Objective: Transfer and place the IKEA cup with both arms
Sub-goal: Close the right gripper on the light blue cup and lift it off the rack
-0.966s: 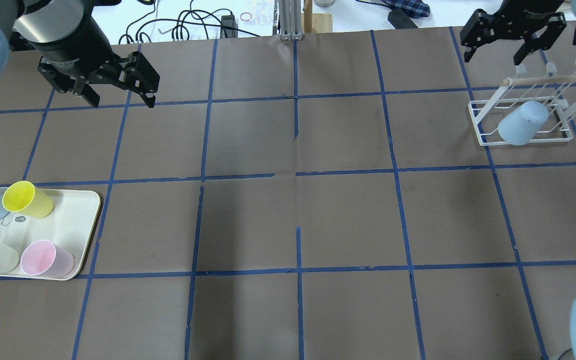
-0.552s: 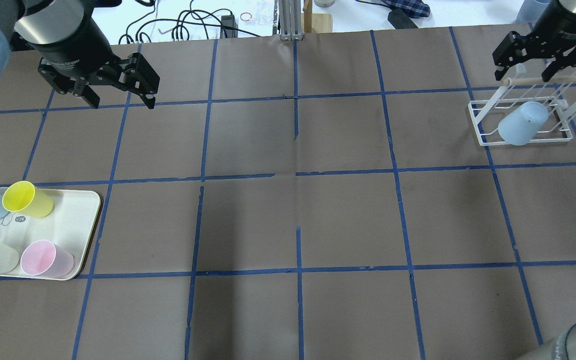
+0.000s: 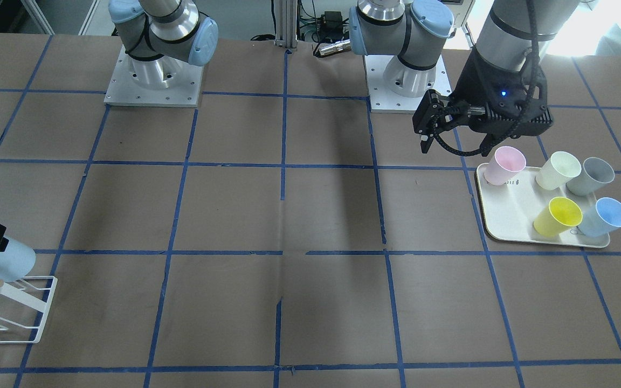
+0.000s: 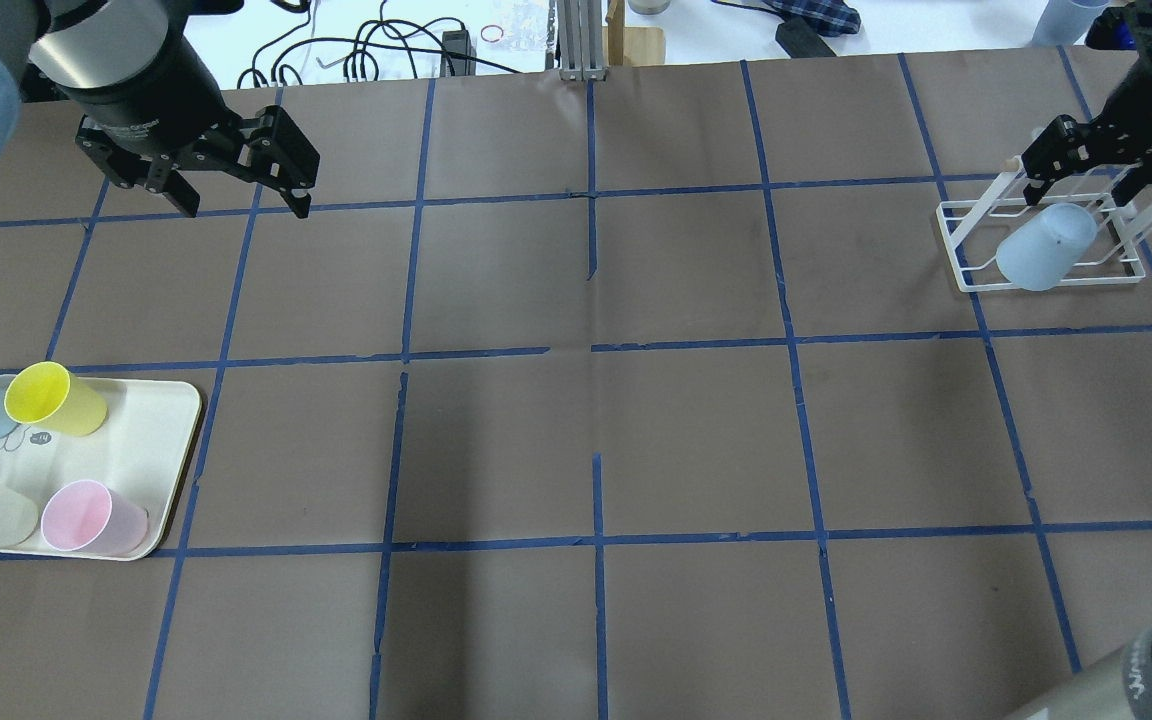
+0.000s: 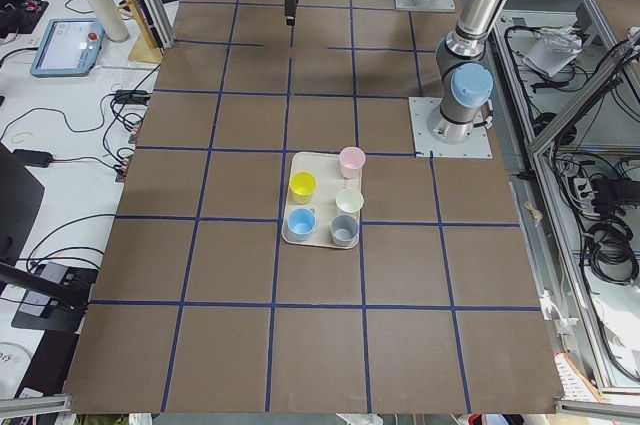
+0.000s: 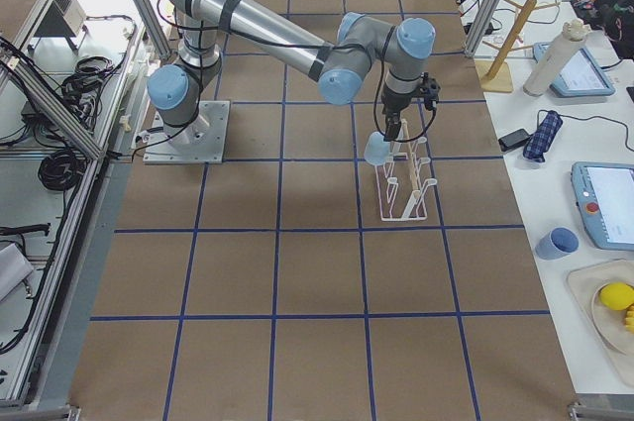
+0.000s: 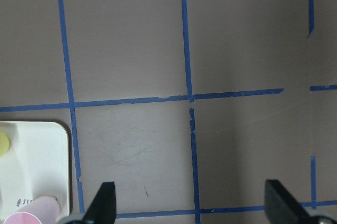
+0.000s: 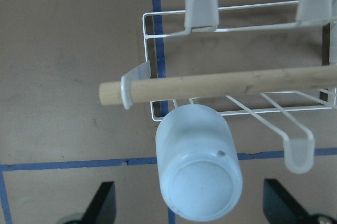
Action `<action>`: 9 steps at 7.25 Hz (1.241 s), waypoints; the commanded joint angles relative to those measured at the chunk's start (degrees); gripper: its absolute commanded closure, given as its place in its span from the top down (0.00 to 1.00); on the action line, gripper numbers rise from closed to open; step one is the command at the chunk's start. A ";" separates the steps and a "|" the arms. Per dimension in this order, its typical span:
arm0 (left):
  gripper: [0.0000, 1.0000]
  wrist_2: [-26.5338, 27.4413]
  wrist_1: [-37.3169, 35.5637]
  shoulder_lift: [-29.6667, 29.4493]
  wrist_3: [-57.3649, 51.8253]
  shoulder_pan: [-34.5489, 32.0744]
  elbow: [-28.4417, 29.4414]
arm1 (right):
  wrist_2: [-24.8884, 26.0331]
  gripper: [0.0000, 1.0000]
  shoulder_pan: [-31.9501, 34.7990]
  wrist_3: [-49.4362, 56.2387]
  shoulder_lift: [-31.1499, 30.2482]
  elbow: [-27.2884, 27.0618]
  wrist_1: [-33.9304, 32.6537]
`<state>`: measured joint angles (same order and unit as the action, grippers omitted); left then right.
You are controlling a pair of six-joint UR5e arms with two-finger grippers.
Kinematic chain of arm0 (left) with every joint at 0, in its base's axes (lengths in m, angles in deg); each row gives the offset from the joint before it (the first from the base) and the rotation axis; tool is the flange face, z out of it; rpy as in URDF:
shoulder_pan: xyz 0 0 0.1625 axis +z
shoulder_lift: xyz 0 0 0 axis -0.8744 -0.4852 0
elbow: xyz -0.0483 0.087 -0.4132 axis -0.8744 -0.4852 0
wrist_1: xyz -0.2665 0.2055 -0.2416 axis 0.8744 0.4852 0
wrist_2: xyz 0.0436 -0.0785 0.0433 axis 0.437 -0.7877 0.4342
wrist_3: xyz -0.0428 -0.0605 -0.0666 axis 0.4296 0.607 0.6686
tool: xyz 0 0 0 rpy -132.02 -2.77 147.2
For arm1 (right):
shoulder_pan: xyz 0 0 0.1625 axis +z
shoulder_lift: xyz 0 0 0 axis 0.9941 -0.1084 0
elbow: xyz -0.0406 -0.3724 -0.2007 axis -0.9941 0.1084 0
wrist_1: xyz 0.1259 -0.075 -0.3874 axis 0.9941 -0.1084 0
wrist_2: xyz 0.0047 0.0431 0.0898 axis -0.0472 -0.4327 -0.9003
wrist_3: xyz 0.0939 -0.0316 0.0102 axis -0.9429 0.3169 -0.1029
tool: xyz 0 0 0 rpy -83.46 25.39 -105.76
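Right gripper (image 4: 1083, 190) has dropped to the rack (image 4: 950, 247).
Its jaws gape wide above the inverted IKEA cup (image 4: 1044, 248); left gripper (image 4: 243, 203), equally wide, hovers unmoved, holding nothing.

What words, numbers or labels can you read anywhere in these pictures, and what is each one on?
"14", as best it reads: small dark sticker on the cream tray, beside the yellow cup.
Dark print on the tray by the pink cup: too blurred to read.
White lettering on the left arm's black wrist: too blurred.
Lettering on the right arm's grey link: too small.
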<state>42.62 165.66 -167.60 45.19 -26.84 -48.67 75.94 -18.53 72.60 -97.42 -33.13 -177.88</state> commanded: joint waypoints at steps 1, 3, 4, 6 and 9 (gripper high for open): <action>1.00 0.07 0.04 0.00 0.00 0.01 -0.17 | 2.99 0.98 -0.13 0.16 1.39 -1.08 -0.90; 1.00 -0.10 -0.05 -0.09 0.00 0.01 0.61 | 3.55 1.00 0.14 -0.19 2.97 -1.17 -0.99; 1.00 -0.19 -0.05 -0.09 0.00 0.36 0.79 | 3.46 1.00 0.14 -0.19 3.59 -1.00 -1.60; 1.00 -0.46 -0.05 -0.18 0.00 0.36 0.79 | 3.02 1.00 0.49 -0.28 4.56 -1.08 -2.93; 1.00 -0.46 -0.05 -0.09 0.00 0.36 0.79 | 2.75 0.63 0.58 -0.37 4.74 -1.00 -3.02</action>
<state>42.21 165.61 -167.70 45.19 -26.48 -47.88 78.76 -17.98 72.24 -92.78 -34.15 -180.86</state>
